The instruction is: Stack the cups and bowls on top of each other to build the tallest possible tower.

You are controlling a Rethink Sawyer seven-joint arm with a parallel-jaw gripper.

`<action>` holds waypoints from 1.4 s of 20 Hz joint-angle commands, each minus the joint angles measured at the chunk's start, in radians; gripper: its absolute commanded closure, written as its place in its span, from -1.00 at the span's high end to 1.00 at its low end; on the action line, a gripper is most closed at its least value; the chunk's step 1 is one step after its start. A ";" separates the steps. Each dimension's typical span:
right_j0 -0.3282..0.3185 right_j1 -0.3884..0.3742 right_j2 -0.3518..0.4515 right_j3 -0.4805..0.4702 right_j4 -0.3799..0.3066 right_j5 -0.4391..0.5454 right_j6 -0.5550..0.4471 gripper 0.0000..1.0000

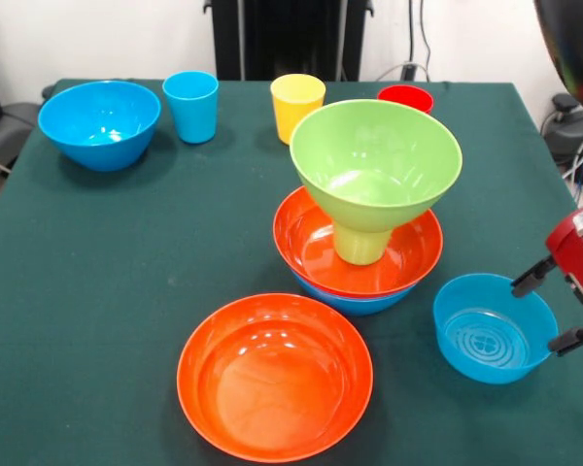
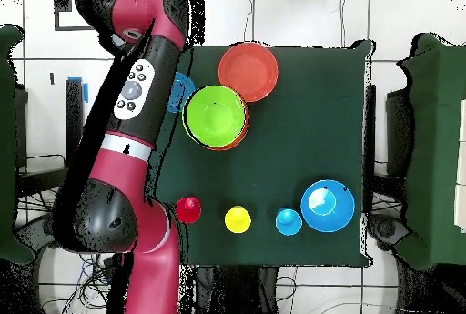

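Note:
The tower stands mid-table: a blue bowl (image 1: 355,301) at the bottom, an orange bowl (image 1: 316,248) in it, an upright lime green cup (image 1: 360,243) in that, and the lime green bowl (image 1: 376,160) on top, tilted a little. In the overhead view the green bowl (image 2: 216,116) hides most of the rest of the tower. My gripper (image 1: 535,317) is open at the right rim of the smaller blue bowl (image 1: 486,330), its fingers (image 1: 534,277) spread over that rim. The arm (image 2: 136,101) hides the gripper in the overhead view.
A second orange bowl (image 1: 275,376) lies at the near edge. At the far side stand a deep blue bowl (image 1: 99,123), a blue cup (image 1: 191,106), a yellow cup (image 1: 297,107) and a red cup (image 1: 405,97), partly behind the green bowl.

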 commanded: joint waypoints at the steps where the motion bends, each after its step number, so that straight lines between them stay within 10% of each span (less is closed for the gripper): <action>1: 0.046 0.046 0.084 0.019 -0.044 0.076 0.296 1.00; 20: 0.036 0.048 0.122 -0.003 -0.075 0.065 0.306 1.00; 28: 0.208 -0.077 0.296 0.224 -0.273 0.210 0.201 1.00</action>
